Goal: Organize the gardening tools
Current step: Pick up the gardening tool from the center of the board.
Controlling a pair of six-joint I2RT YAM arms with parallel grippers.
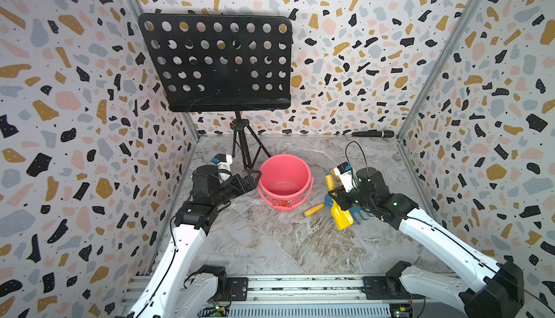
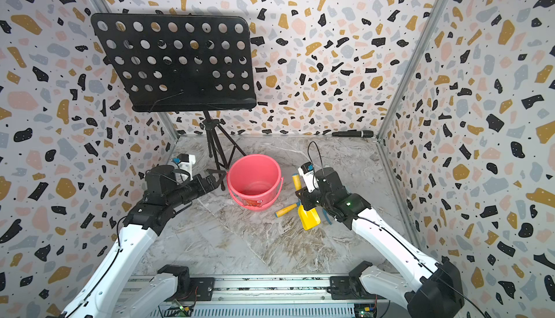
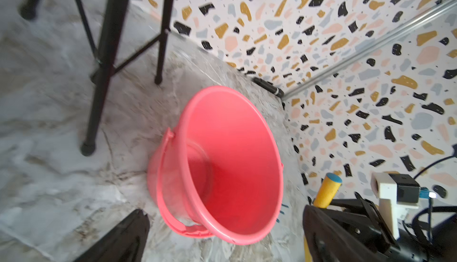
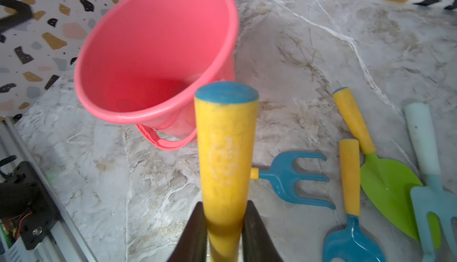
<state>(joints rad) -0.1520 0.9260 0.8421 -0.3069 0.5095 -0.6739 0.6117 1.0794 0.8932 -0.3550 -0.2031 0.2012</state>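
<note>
Right gripper (image 4: pixel 223 213) pinches the shovel (image 4: pixel 225 137) by its handle, whose faint white stamp is unreadable. Left gripper (image 1: pixel 251 179) gapes beside the bucket (image 1: pixel 295 201).

Yellow shovel (image 4: pixel 226 149): held by right gripper (image 4: pixel 224 202), jaws on handle.
Green spade (image 4: pixel 390 189), blue rake (image 4: pixel 294 179), blue tool (image 4: pixel 351 244), pale-blue rake (image 4: pixel 432 194): lying on surface (image 4: pixel 296 50).

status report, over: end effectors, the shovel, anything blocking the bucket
Left end effector open, empty, beside pink bucket. Right end effector shut on yellow shovel, gripped by its handle. Bucket empty, nothing blocking it.
</note>
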